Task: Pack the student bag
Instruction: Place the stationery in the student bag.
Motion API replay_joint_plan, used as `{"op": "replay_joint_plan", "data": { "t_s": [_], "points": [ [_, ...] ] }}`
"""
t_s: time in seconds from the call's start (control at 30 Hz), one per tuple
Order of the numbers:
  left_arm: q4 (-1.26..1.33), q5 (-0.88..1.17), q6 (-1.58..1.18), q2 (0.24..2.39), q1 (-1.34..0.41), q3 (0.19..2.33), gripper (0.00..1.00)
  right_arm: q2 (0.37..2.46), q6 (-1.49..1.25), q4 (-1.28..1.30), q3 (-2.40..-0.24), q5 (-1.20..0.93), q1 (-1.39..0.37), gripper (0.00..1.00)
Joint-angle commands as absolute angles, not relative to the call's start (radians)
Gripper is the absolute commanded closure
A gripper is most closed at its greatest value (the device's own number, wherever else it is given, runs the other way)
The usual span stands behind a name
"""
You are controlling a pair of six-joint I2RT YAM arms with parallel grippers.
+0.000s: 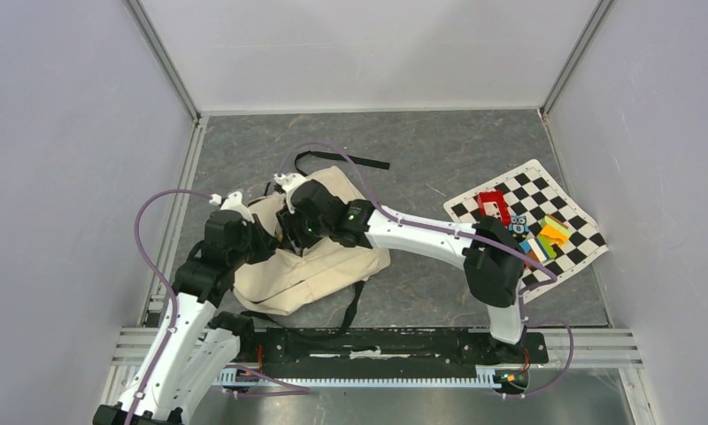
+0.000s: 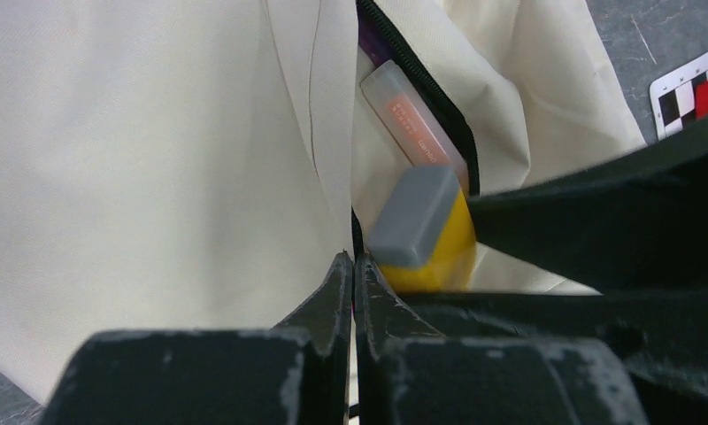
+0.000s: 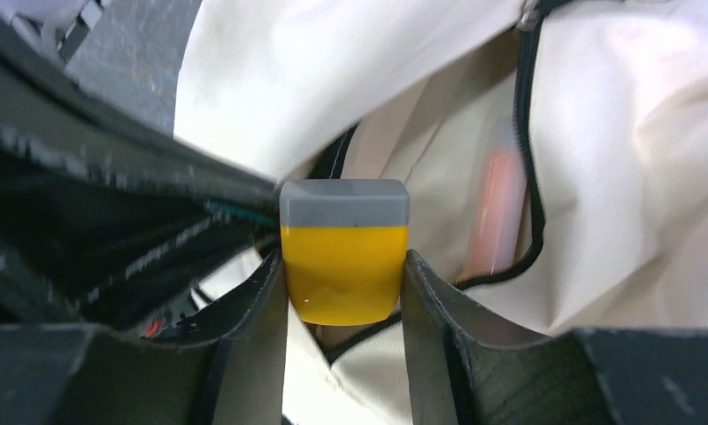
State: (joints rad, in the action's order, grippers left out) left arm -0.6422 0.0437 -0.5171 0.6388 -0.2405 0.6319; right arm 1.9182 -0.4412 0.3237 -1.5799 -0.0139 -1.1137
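Student bag: cream fabric, black zipper trim, black straps. Lies flat on the grey tabletop, beyond both arm bases, with the opening unzipped.

Left gripper: at the bag's opening. Fingers pressed together, pinching the fabric edge beside the zipper trim.

Right gripper: over the same opening, just beside the left gripper. Fingers partly spread, clamping a yellow block with a grey cap by its two sides, cap end towards the bag's mouth.

Clear case with orange contents: inside the bag, past the zipper line, just beyond the block.

Checkered mat: right of the bag, well apart, carrying small coloured items of a type not discernible.
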Motion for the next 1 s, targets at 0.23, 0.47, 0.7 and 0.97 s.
{"op": "replay_joint_plan", "data": {
  "t_s": [0.23,0.47,0.7,0.97],
  "points": [
    [-0.595,0.015,-0.476,0.621,-0.23,0.661,0.98,2.06,-0.452,0.433,-1.714,0.11,-1.11,1.0],
    [-0.595,0.015,-0.476,0.624,-0.23,0.663,0.98,1.988,-0.415,0.524,-1.62,0.354,-1.109,1.0],
    [-0.595,0.016,-0.477,0.627,-0.23,0.662,0.98,1.982,-0.385,0.554,-1.64,0.382,-1.1,0.78],
    [-0.595,0.014,-0.476,0.632,-0.23,0.662,0.98,1.893,-0.295,0.515,-1.732,0.235,-1.1,0.36]
  ]
}}
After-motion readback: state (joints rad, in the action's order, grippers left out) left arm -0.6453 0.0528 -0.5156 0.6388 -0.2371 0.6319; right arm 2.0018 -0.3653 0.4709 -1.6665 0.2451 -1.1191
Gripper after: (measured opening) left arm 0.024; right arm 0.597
